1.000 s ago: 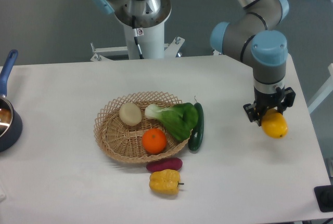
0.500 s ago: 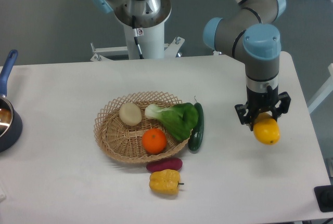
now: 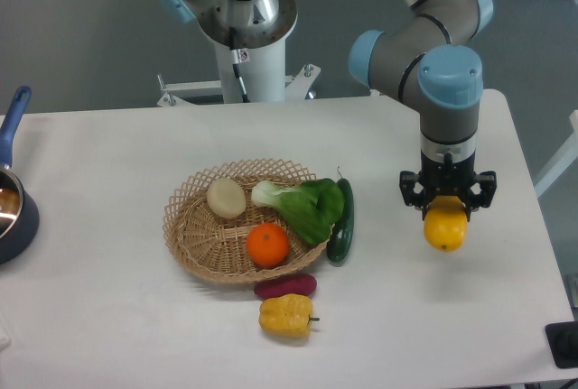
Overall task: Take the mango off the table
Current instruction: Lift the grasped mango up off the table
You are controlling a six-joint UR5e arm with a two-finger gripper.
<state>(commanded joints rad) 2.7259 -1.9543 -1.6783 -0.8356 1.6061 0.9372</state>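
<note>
The mango [image 3: 446, 229] is hanging in the grip of the gripper [image 3: 447, 211], whose two black fingers are clamping its upper end from both sides, above the right part of the white table [image 3: 108, 317]. To its left, the wicker basket [image 3: 194, 249] is holding an orange [image 3: 267, 245], a pale round vegetable [image 3: 226, 198] and a bok choy [image 3: 302, 206], while a cucumber [image 3: 342, 223] is lying beside it and a purple sweet potato [image 3: 285, 285] and yellow bell pepper [image 3: 286, 315] are lying just in front.
</note>
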